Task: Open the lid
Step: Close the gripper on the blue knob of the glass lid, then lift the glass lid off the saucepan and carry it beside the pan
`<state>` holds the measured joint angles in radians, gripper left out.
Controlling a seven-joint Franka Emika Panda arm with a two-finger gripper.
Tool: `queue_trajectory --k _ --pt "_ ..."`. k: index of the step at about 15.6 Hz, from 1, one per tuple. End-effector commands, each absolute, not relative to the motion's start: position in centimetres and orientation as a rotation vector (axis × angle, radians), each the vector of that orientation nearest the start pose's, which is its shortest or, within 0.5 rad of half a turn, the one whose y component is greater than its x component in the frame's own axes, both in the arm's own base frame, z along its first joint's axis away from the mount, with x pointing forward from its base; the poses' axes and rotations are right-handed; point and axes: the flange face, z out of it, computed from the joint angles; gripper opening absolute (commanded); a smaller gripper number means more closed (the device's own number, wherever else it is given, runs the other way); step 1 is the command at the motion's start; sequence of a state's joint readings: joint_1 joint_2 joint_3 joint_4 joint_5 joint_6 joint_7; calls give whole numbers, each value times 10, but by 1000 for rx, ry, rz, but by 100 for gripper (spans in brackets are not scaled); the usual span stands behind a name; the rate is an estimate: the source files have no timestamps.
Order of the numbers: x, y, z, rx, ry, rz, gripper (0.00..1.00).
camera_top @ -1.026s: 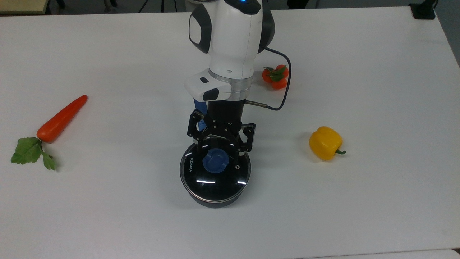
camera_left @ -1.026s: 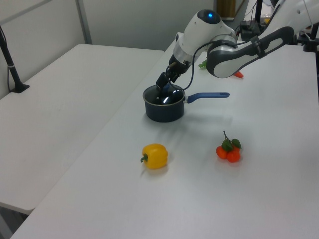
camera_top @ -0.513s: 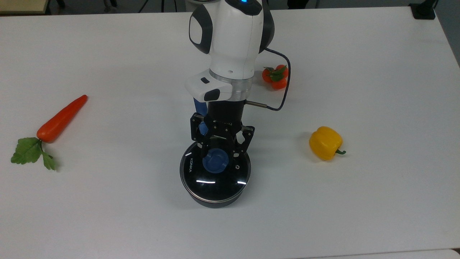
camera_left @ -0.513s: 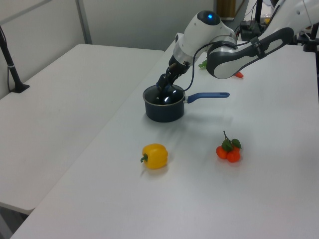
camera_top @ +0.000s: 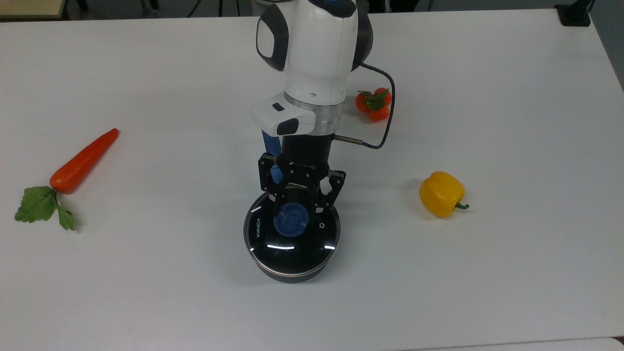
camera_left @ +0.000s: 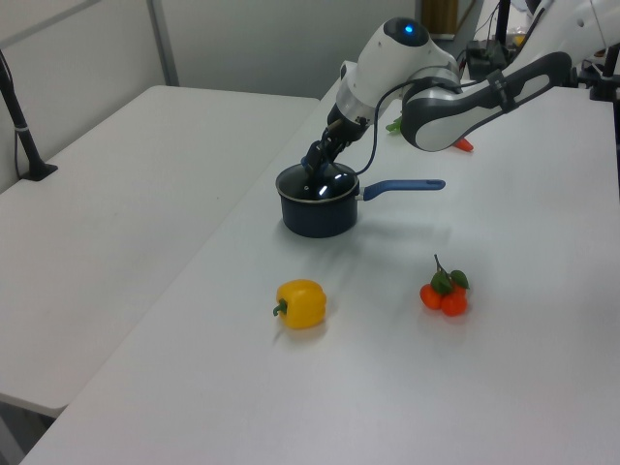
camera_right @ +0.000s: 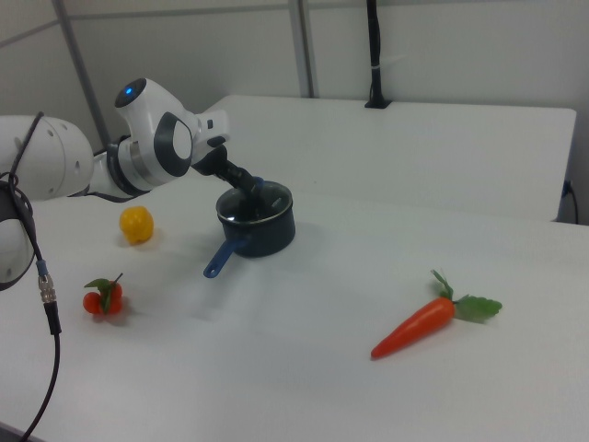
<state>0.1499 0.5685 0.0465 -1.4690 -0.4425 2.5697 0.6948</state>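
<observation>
One arm stands over the middle of the white table [camera_top: 487,273], and its gripper [camera_top: 296,208] is down on the lid [camera_top: 291,239]. The two black fingers [camera_top: 278,207] are close on both sides of the blue knob [camera_top: 291,220], so the hand holds the knob. The lid sits on the black saucepan [camera_left: 316,215], whose long blue handle [camera_left: 407,185] points to the left view's right. On the top view's left lies a carrot [camera_top: 83,161] with green leaves. On the top view's right lies a yellow pepper [camera_top: 441,193], and just right of the arm is a bunch of small tomatoes [camera_top: 373,104].
</observation>
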Motion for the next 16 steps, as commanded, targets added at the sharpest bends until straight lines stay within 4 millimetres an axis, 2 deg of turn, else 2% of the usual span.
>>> queue_trajectory --k 1,6,10,14,16 --pt "726 145 436 -3002 313 -1029 46" --pt "704 128 459 -3006 337 -1037 46" --pt "676 76 465 -3053 394 -1004 46" --pt "660 13 455 -3100 491 -957 46" --pt "652 -13 443 -3125 512 -924 46"
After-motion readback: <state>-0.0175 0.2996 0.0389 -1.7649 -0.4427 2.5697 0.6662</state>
